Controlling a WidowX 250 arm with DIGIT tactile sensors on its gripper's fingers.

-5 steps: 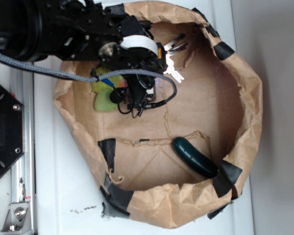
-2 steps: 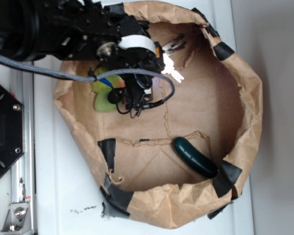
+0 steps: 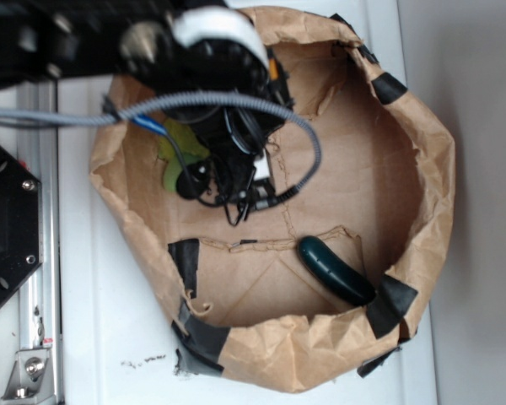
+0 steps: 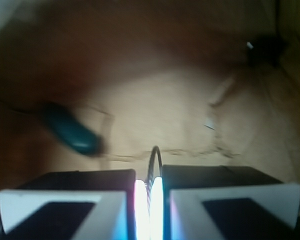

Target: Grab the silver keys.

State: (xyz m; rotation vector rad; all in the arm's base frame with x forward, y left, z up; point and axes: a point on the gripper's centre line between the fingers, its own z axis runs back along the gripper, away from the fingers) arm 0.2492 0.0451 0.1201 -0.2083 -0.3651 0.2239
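With the two pads nearly closed, the jaws (image 4: 149, 187) pinch something thin: in the wrist view a dark loop of wire pokes up out of the narrow bright slit between them, which I take to be the ring of the keys (image 4: 154, 161). The keys themselves are not visible in either view; from outside, the arm hides the jaws and the spot beneath them. Judging by this, the grab is made and the lift is the step in hand. To do it well, keep the pinch firm and rise straight up, since a hold on wire alone could let the bunch swing or slip. Relative to the bag (image 3: 422, 211), the jaws sit inside its upper left part, beside the green toy (image 3: 179, 160); the dark green pickle (image 3: 333, 270) lies apart, toward the lower rim. The bag rests on the white counter (image 3: 101, 321).
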